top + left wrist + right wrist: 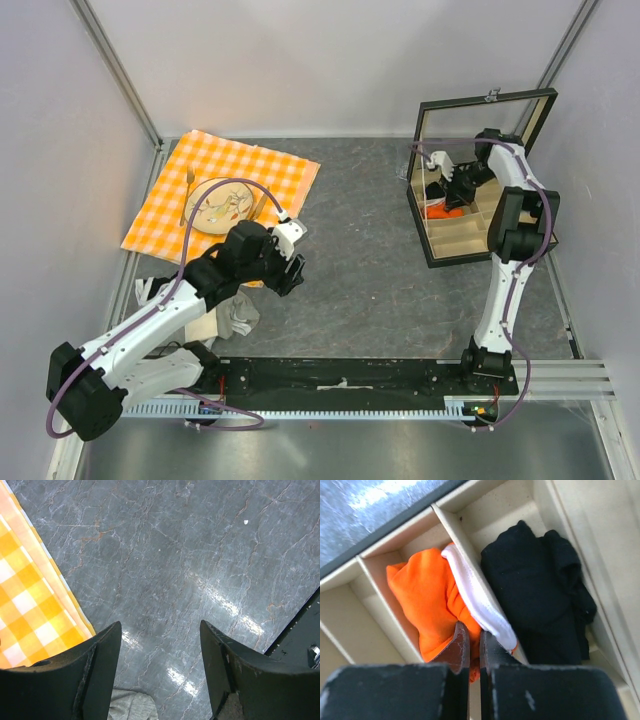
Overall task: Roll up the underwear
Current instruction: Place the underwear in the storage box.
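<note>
the underwear (427, 605) is a crumpled lump of bright orange-red fabric with a broad white band along one edge. it sits in a narrow compartment of the divided tray box (430, 255), which stands by the right edge of the bench, toward the far right corner, with its lid raised. the white band lies along the divider wall to the next compartment, where a black fabric bundle (535, 595) lies.

my right gripper (473, 632) is down in that box, its jaws drawn to a thin slit with a fold of orange cloth pinched between the tips.

my left gripper (160, 640) hangs over bare grey stone left of the bench's middle, jaws wide and holding nothing. the orange checkered cloth (25, 615) is just beside it, and a grey-white cloth (132, 705) shows under its fingers.
</note>
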Controlling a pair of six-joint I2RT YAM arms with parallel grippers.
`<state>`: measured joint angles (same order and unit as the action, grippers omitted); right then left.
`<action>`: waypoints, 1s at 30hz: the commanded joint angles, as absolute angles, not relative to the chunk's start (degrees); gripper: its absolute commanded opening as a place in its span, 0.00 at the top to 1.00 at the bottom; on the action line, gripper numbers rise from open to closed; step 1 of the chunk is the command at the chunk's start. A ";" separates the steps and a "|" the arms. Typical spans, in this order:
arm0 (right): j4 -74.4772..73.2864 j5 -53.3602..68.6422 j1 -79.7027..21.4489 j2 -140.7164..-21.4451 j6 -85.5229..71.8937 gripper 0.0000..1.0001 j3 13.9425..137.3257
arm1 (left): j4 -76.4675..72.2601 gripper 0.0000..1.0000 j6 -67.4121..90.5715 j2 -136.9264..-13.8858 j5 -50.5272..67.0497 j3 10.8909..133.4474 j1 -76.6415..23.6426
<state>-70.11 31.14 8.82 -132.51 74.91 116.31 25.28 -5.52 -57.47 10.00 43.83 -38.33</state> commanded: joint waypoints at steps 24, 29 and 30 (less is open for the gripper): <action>-67.32 21.53 9.76 -130.71 66.36 0.46 116.89 | 24.70 0.30 -7.82 -55.90 10.28 44.12 -38.06; -67.50 22.94 10.37 -126.92 63.99 0.39 117.42 | 24.43 0.30 -7.56 -54.85 10.02 43.86 -38.06; -67.59 23.11 10.46 -125.61 63.72 0.37 117.16 | 24.43 0.30 -7.47 -54.67 9.85 43.86 -38.06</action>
